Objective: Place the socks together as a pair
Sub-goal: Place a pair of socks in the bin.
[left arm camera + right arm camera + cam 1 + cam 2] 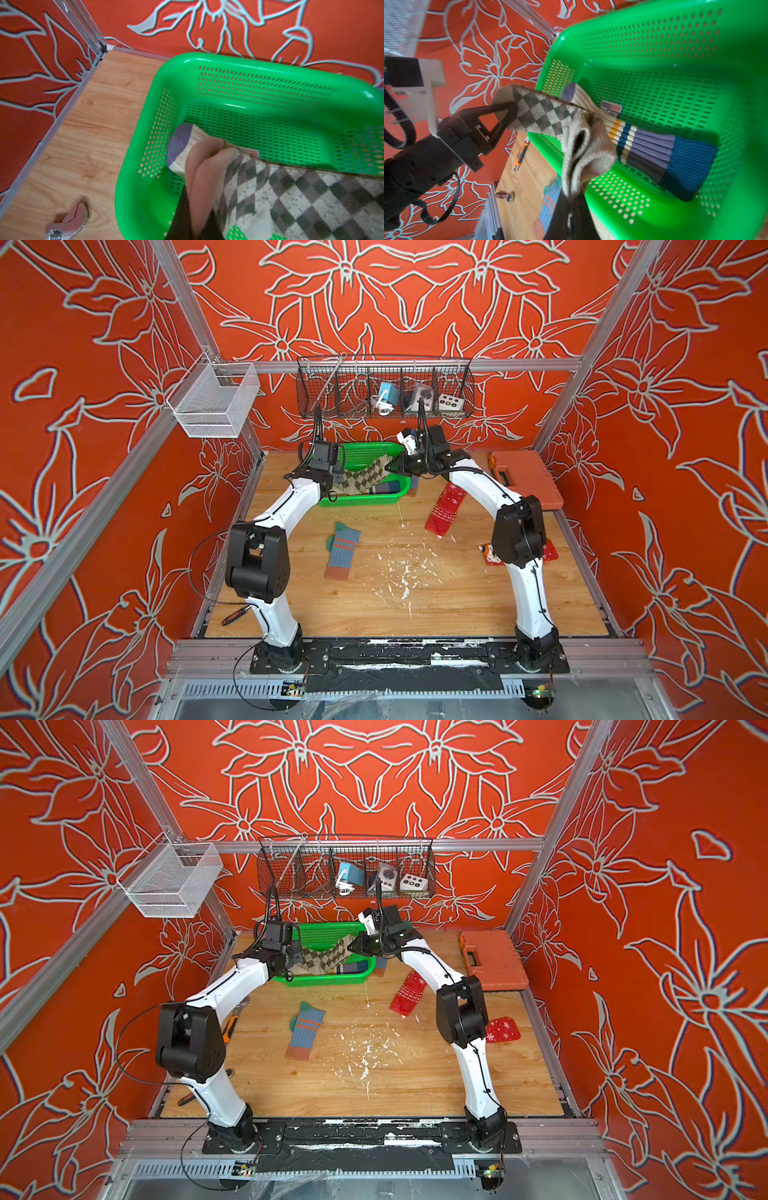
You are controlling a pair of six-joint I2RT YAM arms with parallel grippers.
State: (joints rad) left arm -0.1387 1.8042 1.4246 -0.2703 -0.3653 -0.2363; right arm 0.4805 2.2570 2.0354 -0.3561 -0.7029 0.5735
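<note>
- At 12 o'clock on the wooden table [457,605], above the green basket [361,501]: olive-tan argyle sock [368,477] stretched between both grippers.
- Left gripper [511,113] holding the sock's end toward 9 o'clock; jaws pressed flat on the fabric, plain to see in the right wrist view.
- Right gripper [393,465] holding the sock's cream, open end toward 3 o'clock; jaws tight together around the bunched knit.
- Inside the basket, under the argyle: beige striped sock [654,145] with yellow, navy and purple bands, lying on the basket floor.
- Near table centre, slightly toward 9 o'clock: blue sock with orange stripes [343,551], flat, well apart from the basket.
- Toward 2 o'clock: red snowflake sock [445,509], flat on the wood.
- At 3 o'clock, near the table edge: second red snowflake sock [503,1029], partly hidden behind the right arm's elbow.
- At the 1 o'clock corner: orange tool case [525,479], closed.
- At the 9 o'clock edge: orange-handled utility knife [230,1028].
</note>
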